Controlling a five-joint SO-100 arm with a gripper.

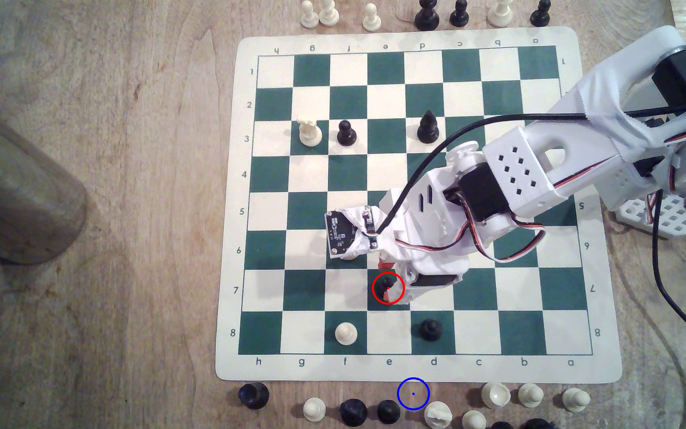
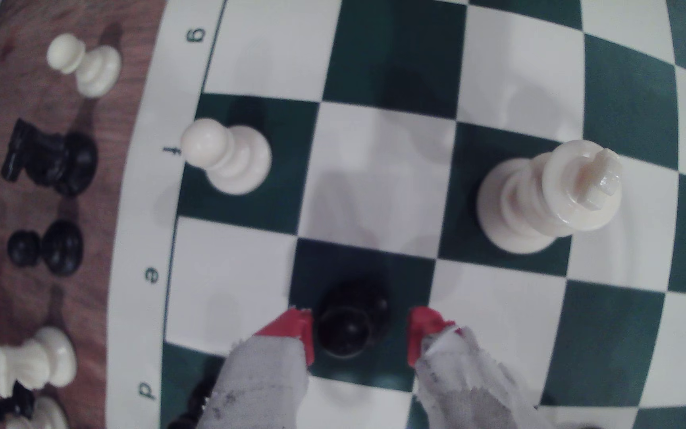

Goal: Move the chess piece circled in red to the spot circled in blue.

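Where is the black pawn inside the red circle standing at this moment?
In the exterior view the black pawn stands on dark square e7, near the board's lower edge, between the open gripper's red fingertips; the white pawn on f8 is nearest.

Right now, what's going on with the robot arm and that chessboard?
The arm's gripper is down over the board, its open red-tipped fingers straddling the black pawn circled in red. One finger sits right beside the pawn, the other stands apart from it, so it isn't gripped yet. The pawn stands on a green square in row 7. The blue circle, its destination, marks bare wood just off the board's near edge, among captured pieces.
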